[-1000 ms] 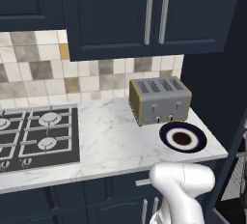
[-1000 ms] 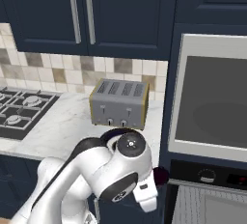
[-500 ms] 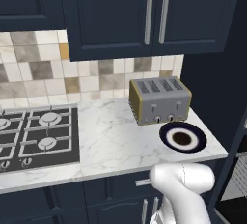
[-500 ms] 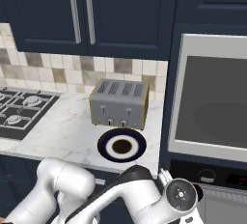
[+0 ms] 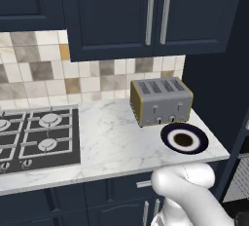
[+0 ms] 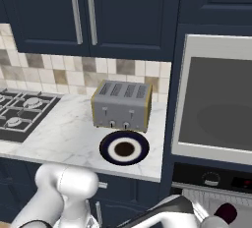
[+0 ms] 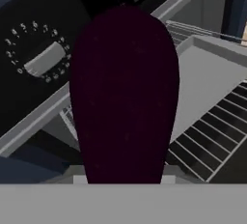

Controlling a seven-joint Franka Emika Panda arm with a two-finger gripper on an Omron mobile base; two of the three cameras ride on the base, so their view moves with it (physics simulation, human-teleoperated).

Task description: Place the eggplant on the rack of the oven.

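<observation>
The eggplant (image 7: 124,92) is a dark maroon lump filling the middle of the hand view, and its rounded end (image 6: 227,213) pokes out at the bottom right of the right base view. My gripper (image 6: 218,218) is shut on the eggplant, with its fingertips hidden behind it. It is low in front of the oven (image 6: 212,178), just below the black control panel with a grey knob (image 7: 44,59). The rack (image 7: 212,138), a grid of thin grey wires, lies beyond and below the eggplant; its near edge (image 6: 211,196) shows under the panel.
On the marble counter (image 5: 112,142) stand a silver four-slot toaster (image 5: 160,101) and a dark-rimmed plate (image 6: 124,148) with a brown centre. The gas hob (image 5: 36,140) is at the left. A grey-fronted built-in appliance (image 6: 216,99) sits above the oven. Dark cabinets hang overhead.
The arm has swung down and to the right, carrying the eggplant from counter height to the oven front. The plate, which the arm hid one second ago, now shows in the right base view.
</observation>
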